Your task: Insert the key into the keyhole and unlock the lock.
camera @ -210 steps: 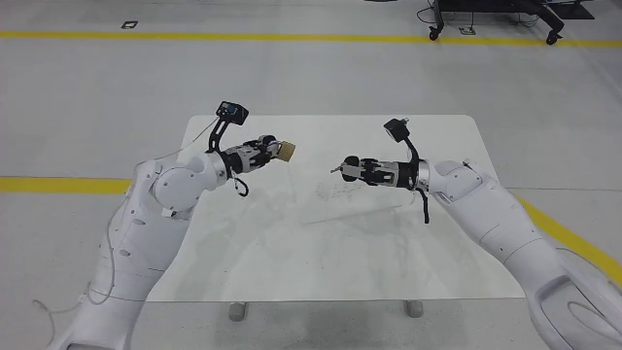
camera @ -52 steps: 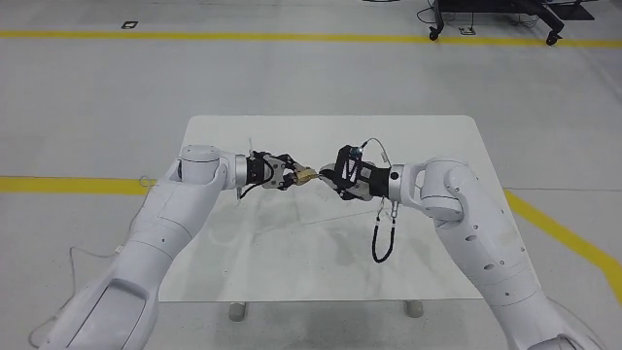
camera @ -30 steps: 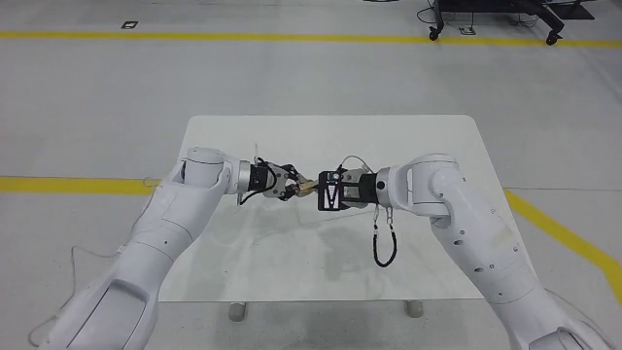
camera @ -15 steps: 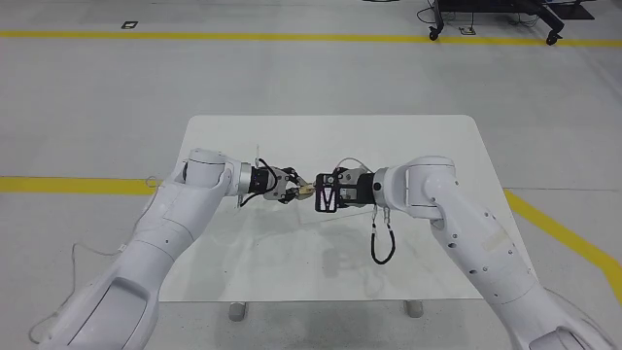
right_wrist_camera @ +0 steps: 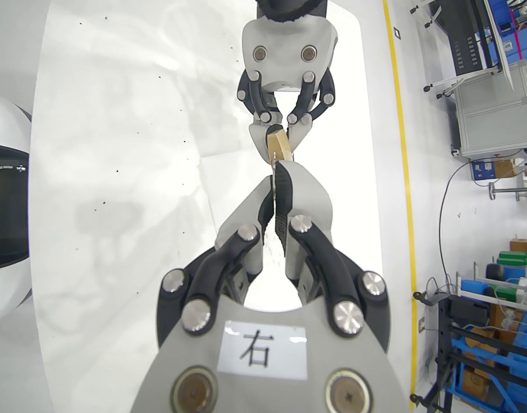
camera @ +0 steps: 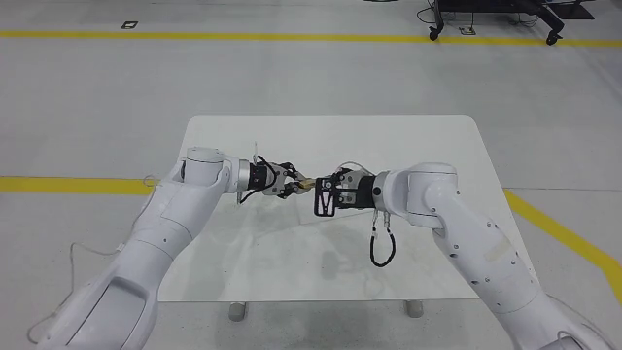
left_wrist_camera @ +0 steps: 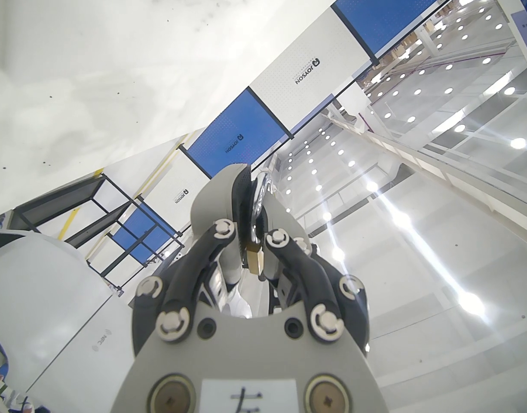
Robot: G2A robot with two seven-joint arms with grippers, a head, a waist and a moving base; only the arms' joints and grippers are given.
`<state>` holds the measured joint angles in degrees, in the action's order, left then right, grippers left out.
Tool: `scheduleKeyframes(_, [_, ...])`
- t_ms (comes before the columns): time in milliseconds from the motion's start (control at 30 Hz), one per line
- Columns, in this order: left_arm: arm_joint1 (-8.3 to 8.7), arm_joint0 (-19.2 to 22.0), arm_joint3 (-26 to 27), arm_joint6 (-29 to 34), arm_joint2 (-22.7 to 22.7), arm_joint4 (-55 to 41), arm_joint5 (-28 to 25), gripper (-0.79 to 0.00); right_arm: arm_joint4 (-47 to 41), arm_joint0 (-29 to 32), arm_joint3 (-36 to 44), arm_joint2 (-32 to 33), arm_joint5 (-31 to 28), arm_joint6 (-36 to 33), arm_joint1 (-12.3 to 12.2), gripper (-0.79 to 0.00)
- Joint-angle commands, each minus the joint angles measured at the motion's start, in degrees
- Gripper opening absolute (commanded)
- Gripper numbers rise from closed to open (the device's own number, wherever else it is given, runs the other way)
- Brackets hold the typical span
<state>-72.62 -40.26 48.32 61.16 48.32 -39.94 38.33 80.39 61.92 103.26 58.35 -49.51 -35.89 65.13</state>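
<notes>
Above the middle of the white table, my left gripper is shut on a small brass padlock. The right wrist view shows the padlock pinched between the left gripper's fingers, its bottom end facing my right gripper. The right gripper is shut on the key, tip to tip with the lock. The key is almost hidden between the black pads; whether it sits in the keyhole I cannot tell. In the left wrist view, the padlock's brass edge shows between the left gripper's fingertips.
A black cable loop hangs under the right forearm, just above the table. Both grippers are held off the tabletop. Floor with yellow lines surrounds the table; racks and carts stand far off.
Seven seconds ago the grippers were apart; they have since met at the table's middle. Over the last second the right wrist has rolled a little at the padlock, while the left arm stayed still.
</notes>
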Motion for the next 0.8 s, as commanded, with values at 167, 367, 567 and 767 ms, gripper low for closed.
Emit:
scheduleKeyframes(167, [0.15, -0.15, 0.46, -0.29, 0.23, 0.28, -0.71, -0.785, -0.66, -0.23, 0.4, -0.62, 2.43, -3.7, 0.05, -0.785])
scheduleKeyframes(367, [0.2, -0.11, 0.55, -0.28, 0.07, 0.6, -0.34, -0.785, -1.46, -0.92, 0.0, -1.46, 3.47, -6.34, 0.15, -0.785])
scheduleKeyframes(567, [0.2, -0.14, 0.68, -1.08, -0.16, 1.24, -0.48, -0.785, -2.35, -1.63, -0.45, -2.44, 4.41, -7.82, 0.31, -0.785])
scheduleKeyframes(767, [0.18, -0.09, 0.67, -1.07, -0.25, 1.27, -0.58, -0.785, -2.65, -2.45, -0.76, -3.6, 5.5, -9.75, 0.51, -0.785])
